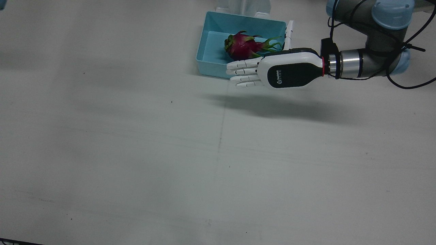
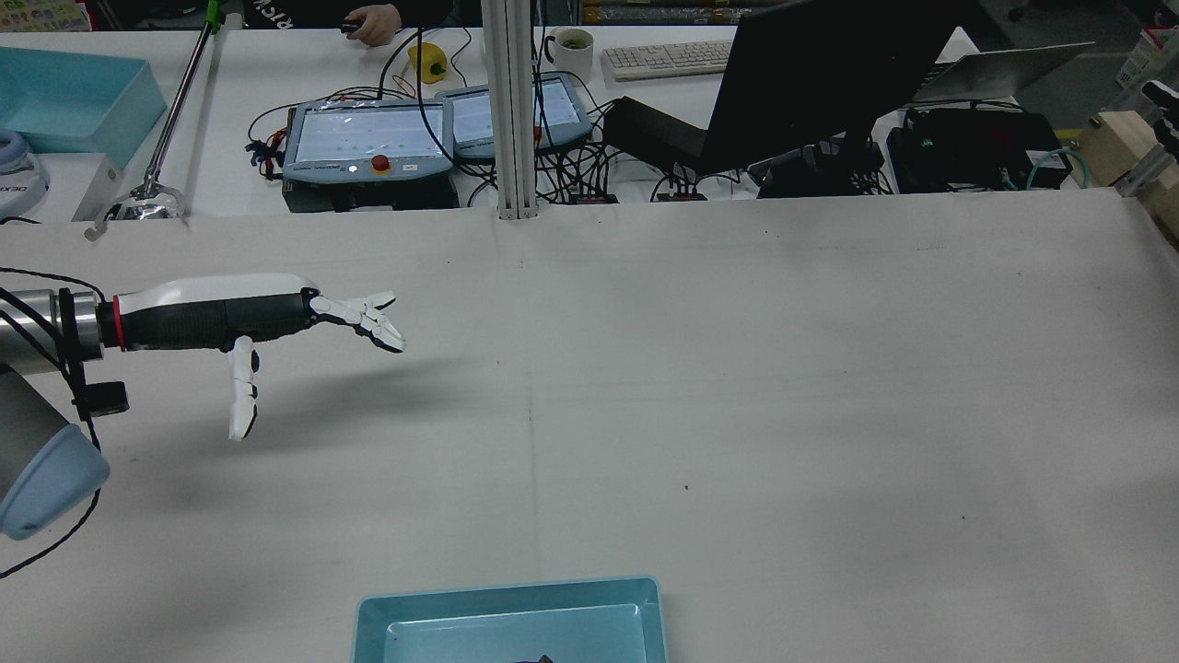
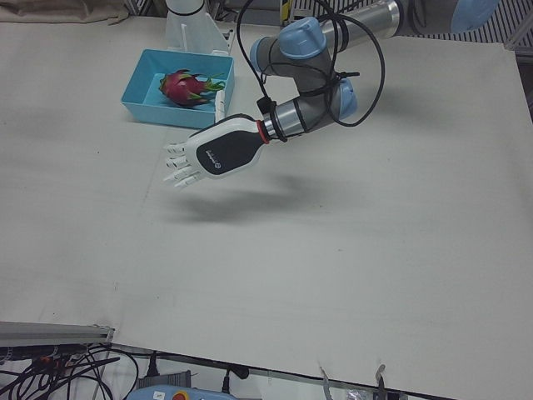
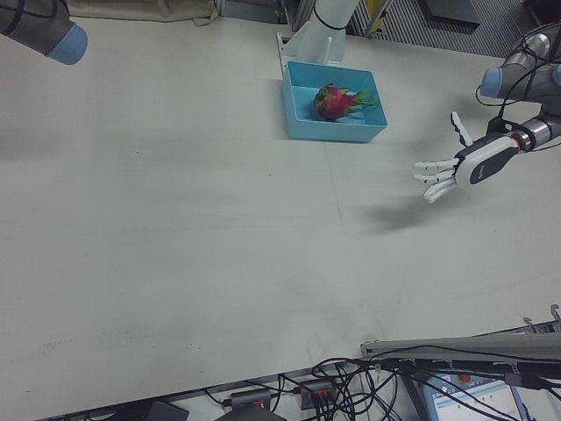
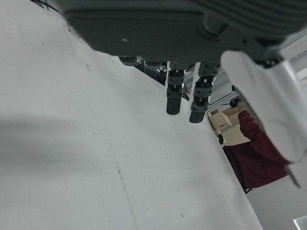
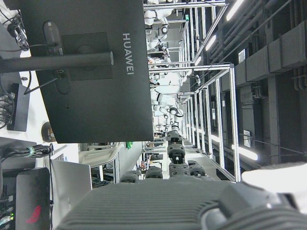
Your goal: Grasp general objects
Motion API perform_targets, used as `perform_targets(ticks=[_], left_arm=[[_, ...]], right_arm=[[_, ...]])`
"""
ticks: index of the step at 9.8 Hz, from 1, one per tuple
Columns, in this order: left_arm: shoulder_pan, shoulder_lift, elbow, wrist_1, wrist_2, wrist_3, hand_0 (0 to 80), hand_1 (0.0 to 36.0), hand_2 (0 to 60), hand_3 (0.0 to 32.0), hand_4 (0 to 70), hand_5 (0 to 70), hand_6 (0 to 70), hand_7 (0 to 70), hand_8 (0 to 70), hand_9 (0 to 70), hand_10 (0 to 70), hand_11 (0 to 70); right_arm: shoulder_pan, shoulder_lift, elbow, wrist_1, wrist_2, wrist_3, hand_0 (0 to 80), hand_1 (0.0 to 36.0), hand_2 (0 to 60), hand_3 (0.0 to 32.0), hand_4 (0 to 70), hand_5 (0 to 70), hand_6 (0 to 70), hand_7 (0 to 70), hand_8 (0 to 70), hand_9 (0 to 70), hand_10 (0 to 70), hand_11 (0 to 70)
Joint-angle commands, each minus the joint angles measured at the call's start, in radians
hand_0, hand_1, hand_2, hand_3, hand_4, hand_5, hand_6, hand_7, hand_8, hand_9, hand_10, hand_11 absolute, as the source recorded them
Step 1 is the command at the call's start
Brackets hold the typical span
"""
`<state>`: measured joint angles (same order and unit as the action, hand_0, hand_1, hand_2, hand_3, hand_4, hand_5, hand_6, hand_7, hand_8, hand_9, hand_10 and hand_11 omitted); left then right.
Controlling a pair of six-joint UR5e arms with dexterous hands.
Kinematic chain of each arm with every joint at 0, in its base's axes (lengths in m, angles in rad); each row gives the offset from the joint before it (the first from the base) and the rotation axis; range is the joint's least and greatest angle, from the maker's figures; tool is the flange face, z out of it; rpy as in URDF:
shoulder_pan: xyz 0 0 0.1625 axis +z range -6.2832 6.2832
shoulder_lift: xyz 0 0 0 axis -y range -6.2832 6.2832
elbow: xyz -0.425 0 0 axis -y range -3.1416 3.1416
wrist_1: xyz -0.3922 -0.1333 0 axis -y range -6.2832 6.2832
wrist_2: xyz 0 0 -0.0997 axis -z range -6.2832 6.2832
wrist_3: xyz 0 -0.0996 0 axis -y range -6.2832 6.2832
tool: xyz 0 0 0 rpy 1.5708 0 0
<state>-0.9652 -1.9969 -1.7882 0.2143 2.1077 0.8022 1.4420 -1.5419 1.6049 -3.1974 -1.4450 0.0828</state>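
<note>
A pink dragon fruit with green scales lies in a light blue bin at the robot's edge of the table. It also shows in the left-front view and the right-front view. My left hand is open and empty, fingers straight, thumb spread. It hovers above the table beside the bin, apart from the fruit, and also shows in the rear view. My right hand shows only in its own view, raised, facing the room, holding nothing.
The bin's rim shows at the bottom of the rear view. Beyond the table's far edge stand a black monitor, teach pendants and cables. The right arm's elbow is near the robot's edge of the table.
</note>
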Motion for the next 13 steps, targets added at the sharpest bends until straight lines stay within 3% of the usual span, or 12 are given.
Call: perform_targets(ticks=[1, 6, 8, 9, 11, 13], left_arm=[[-0.157, -0.042, 0.116, -0.09, -0.009, -0.009, 46.8, 4.6, 0.0, 0.0, 22.2, 12.1, 13.2, 30.4, 1.6, 4.6, 0.0, 0.0], [-0.285, -0.014, 0.243, -0.291, -0.144, -0.035, 46.0, 3.1, 0.0, 0.0, 22.5, 13.7, 14.7, 33.2, 3.5, 5.2, 0.0, 0.0], [-0.283, 0.074, 0.289, -0.434, -0.277, -0.086, 45.9, 3.8, 0.0, 0.0, 22.0, 14.0, 15.2, 33.9, 3.3, 5.3, 0.0, 0.0], [-0.285, 0.111, 0.305, -0.473, -0.319, -0.074, 46.0, 3.8, 0.0, 0.0, 22.8, 14.5, 16.1, 35.0, 3.7, 5.6, 0.0, 0.0], [-0.28, 0.162, 0.413, -0.614, -0.418, -0.077, 45.2, 2.6, 0.0, 0.0, 22.9, 13.9, 18.2, 37.7, 7.0, 6.1, 0.0, 0.0], [-0.288, 0.165, 0.508, -0.674, -0.445, -0.055, 45.1, 2.8, 0.0, 0.0, 24.2, 14.3, 19.9, 39.6, 7.5, 7.3, 0.7, 1.1]], right_arm=[[0.0, 0.0, 0.0, -0.001, 0.0, 0.0, 0.0, 0.0, 0.0, 0.0, 0.0, 0.0, 0.0, 0.0, 0.0, 0.0, 0.0, 0.0], [0.0, 0.0, 0.0, -0.001, 0.0, 0.0, 0.0, 0.0, 0.0, 0.0, 0.0, 0.0, 0.0, 0.0, 0.0, 0.0, 0.0, 0.0], [0.0, 0.0, 0.0, 0.001, 0.0, 0.0, 0.0, 0.0, 0.0, 0.0, 0.0, 0.0, 0.0, 0.0, 0.0, 0.0, 0.0, 0.0], [0.0, 0.0, 0.0, 0.001, 0.0, 0.0, 0.0, 0.0, 0.0, 0.0, 0.0, 0.0, 0.0, 0.0, 0.0, 0.0, 0.0, 0.0], [0.0, 0.0, 0.0, 0.001, 0.0, 0.0, 0.0, 0.0, 0.0, 0.0, 0.0, 0.0, 0.0, 0.0, 0.0, 0.0, 0.0, 0.0], [0.0, 0.0, 0.0, 0.001, 0.0, 0.0, 0.0, 0.0, 0.0, 0.0, 0.0, 0.0, 0.0, 0.0, 0.0, 0.0, 0.0, 0.0]])
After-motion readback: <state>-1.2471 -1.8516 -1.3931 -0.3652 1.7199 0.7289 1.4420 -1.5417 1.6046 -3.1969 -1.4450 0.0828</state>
